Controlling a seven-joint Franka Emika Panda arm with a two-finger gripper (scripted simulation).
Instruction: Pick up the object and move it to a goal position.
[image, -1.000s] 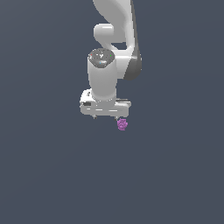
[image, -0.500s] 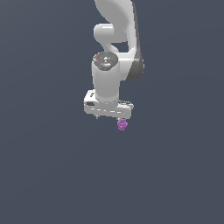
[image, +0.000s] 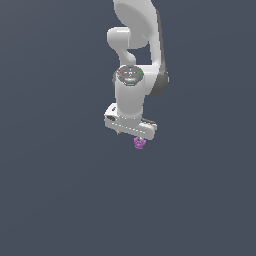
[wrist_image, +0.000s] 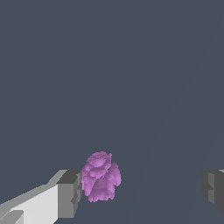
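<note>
The object is a small bright purple lumpy blob (image: 139, 144) (wrist_image: 101, 176) lying on the dark grey surface. In the exterior view it peeks out just below the white gripper body. My gripper (image: 132, 134) (wrist_image: 141, 190) is open, with its jaws wide apart. In the wrist view the blob sits between the fingers, close against one grey fingertip (wrist_image: 69, 194), with a wide gap to the other fingertip (wrist_image: 214, 189). The fingertips just show below the hand in the exterior view.
The white arm (image: 137, 45) rises straight up from the gripper to the top of the exterior view. Flat dark grey ground (image: 60, 190) lies all around.
The hand has shifted slightly toward the exterior view's right and dropped a little over the blob. The blob has stayed in place.
</note>
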